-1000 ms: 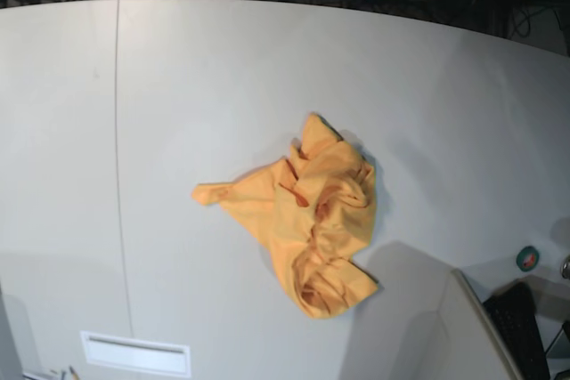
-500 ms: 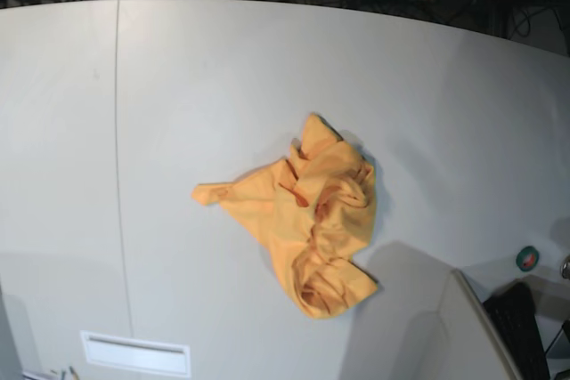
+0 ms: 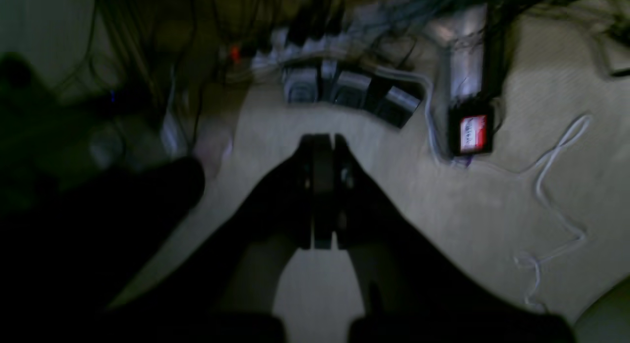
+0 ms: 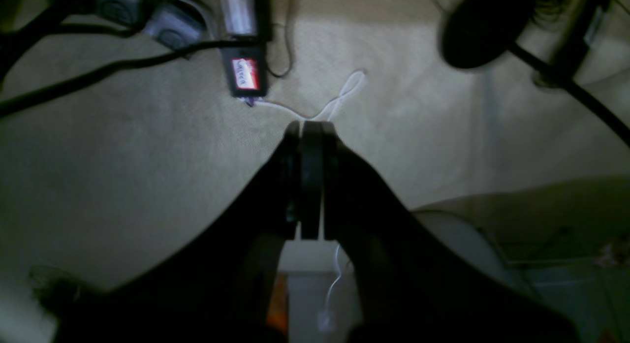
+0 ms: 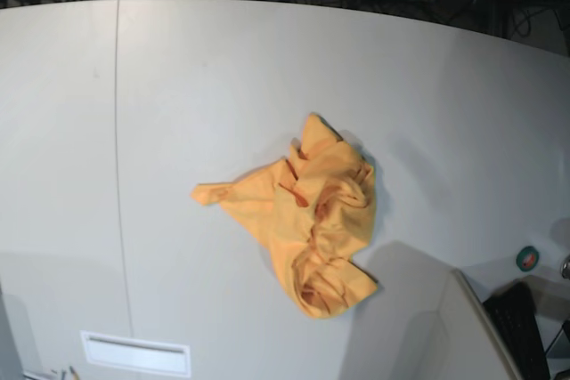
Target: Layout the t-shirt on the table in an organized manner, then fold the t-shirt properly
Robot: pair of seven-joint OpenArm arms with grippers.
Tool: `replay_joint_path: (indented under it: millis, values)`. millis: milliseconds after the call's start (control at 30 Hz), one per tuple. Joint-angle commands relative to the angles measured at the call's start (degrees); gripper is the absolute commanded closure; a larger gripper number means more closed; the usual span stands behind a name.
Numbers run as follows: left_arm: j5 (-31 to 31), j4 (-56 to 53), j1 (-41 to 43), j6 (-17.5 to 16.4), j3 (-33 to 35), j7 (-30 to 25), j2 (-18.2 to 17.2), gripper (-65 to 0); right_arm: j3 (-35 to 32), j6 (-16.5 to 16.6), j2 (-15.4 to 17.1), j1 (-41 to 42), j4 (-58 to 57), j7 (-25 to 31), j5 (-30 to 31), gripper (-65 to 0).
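- Fabric first: the crumpled orange-yellow cotton t-shirt [image 5: 307,220] lies bunched right of centre on the large pale grey-white table [image 5: 196,86], well right of its thin dark seam line [image 5: 116,131].
- The left gripper [image 3: 319,141] is closed with its jaws pressed together, holding nothing, over beige floor and cables.
- The right gripper [image 4: 306,129] is likewise closed and empty, with the shirt outside both wrist views.
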Motion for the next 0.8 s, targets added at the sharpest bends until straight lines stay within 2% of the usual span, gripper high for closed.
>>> replay_joint_path:
  millis: [0,133,333,433,533,633,767]
  values:
    - [0.0,3.3,3.1,-0.1,-0.1,-0.5,-0.9,0.0,0.7,-0.1,0.0,-2.4,3.4,-0.5,0.1,0.0]
    - [-2.2,14.3,8.7,-0.1,-0.3,-0.5,-2.0,0.0,1.5,-0.1,0.0,-5.8,14.5,-1.7,0.1,0.0]
    - [-15.6,28.4,12.0,-0.1,-0.4,-0.4,-6.6,0.0,1.3,-0.1,0.1,-3.3,26.3,-8.0,0.1,0.0]
    - [-18.5,33.8,11.8,0.0,-0.5,-0.3,-7.6,0.0,1.1,0.0,0.1,-0.3,31.9,-10.7,0.1,0.0]
    - [-19.0,35.6,7.6,0.3,-0.5,0.2,-7.3,0.0,1.0,0.1,-0.1,5.7,34.3,-13.0,0.1,0.0]
    - [-19.1,35.3,2.6,0.3,-0.5,0.9,-7.3,0.0,-1.8,0.1,-0.1,14.0,34.6,-18.1,0.1,0.0]
    - [-19.1,35.3,-5.5,0.3,-0.6,10.1,-5.1,0.0,-6.6,0.1,-0.1,24.8,34.6,-24.9,0.2,0.0]
